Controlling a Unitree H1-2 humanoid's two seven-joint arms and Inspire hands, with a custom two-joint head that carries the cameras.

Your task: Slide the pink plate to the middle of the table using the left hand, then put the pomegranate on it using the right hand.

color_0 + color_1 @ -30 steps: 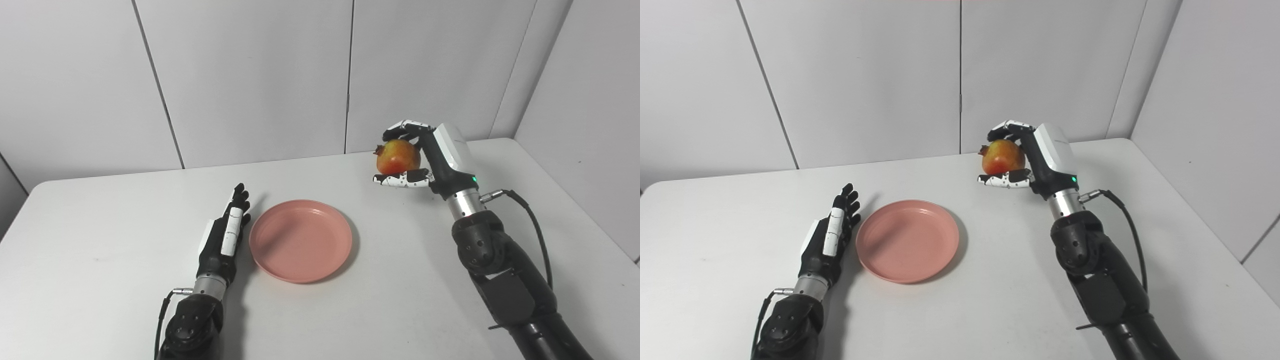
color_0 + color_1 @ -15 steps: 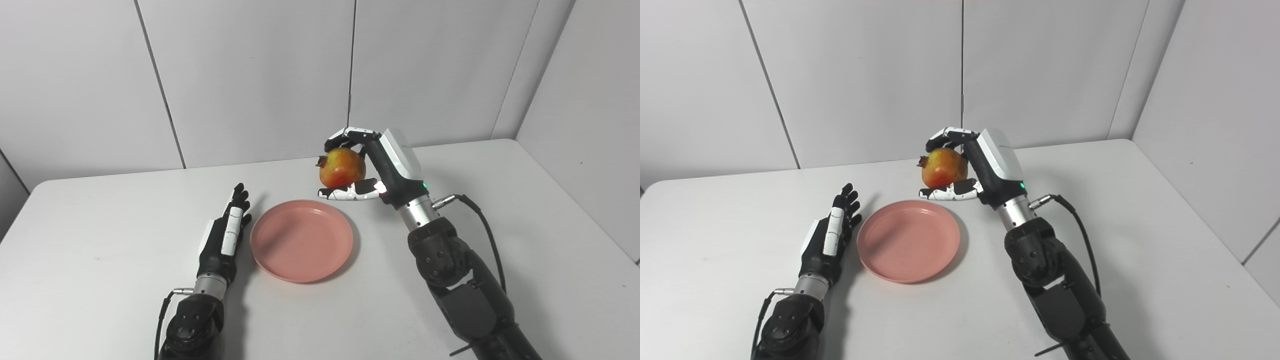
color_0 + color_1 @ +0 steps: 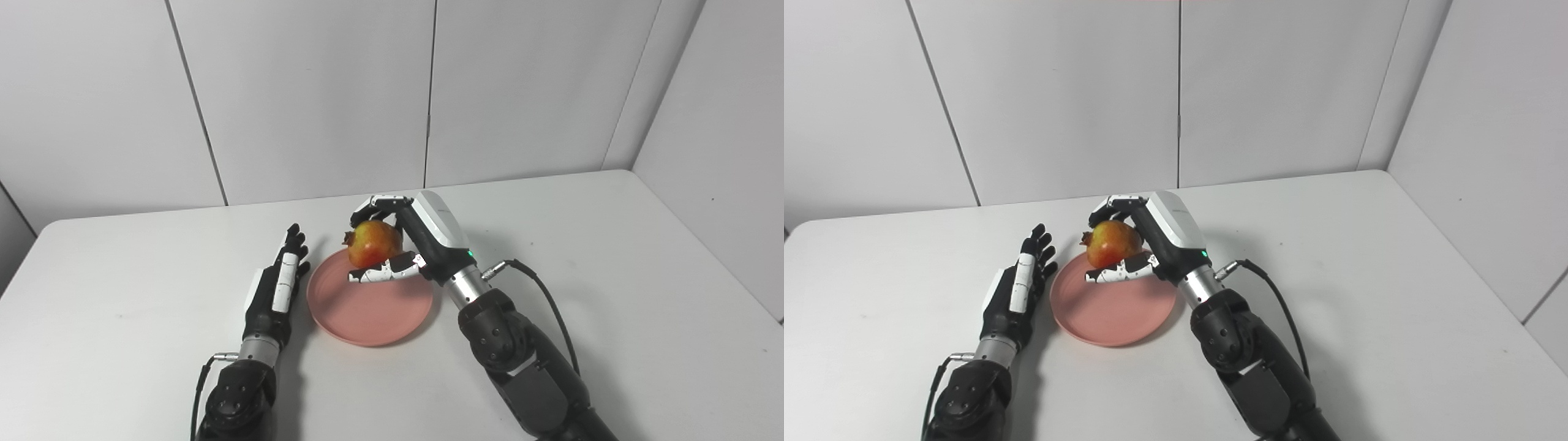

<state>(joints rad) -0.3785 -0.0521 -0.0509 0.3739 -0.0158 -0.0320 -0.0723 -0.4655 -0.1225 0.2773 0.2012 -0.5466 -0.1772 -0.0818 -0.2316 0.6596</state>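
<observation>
Pomegranate (image 3: 374, 243) in right hand (image 3: 422, 240) above pink plate (image 3: 373, 315)

Right hand (image 3: 409, 248) grips pomegranate (image 3: 375, 244) over pink plate (image 3: 367, 318), seemingly not touching.

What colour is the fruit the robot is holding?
The pomegranate is red and yellow-orange, clearest in the left eye view.

Right hand (image 3: 422, 245) and pomegranate (image 3: 375, 244) hide pink plate (image 3: 367, 312) far rim; contact untellable.
</observation>
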